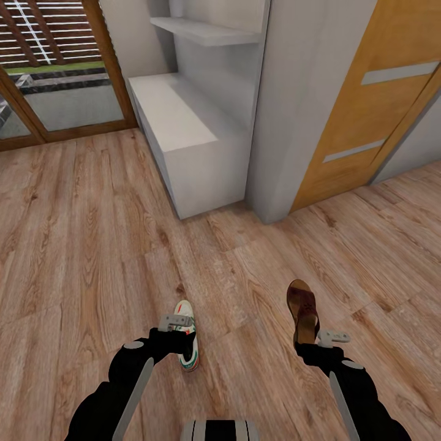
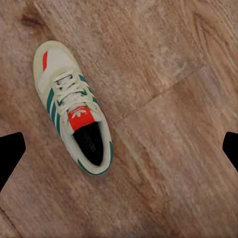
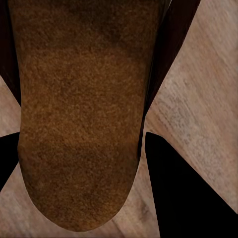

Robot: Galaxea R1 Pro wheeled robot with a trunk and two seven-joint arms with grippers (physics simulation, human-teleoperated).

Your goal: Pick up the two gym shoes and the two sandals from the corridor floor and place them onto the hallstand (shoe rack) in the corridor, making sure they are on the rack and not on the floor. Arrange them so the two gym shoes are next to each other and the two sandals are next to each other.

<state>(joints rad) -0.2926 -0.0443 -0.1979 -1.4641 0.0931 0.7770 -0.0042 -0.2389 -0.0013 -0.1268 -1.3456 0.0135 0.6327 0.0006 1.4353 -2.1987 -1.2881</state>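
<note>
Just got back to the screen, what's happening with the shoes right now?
The robot faces the hallstand with both arms low over the corridor floor. The left tool hangs open above a gym shoe lying on the planks, not gripping it. The right tool is closed around the heel end of a sandal, fingers on either side of it; whether it has left the floor is unclear. The hallstand's top has no shoes on it.

Wood-plank floor (image 1: 92,245) runs to a glazed door (image 1: 55,73); a pale grey wall column (image 1: 300,104) stands beside an orange-brown door (image 1: 373,104)
</note>
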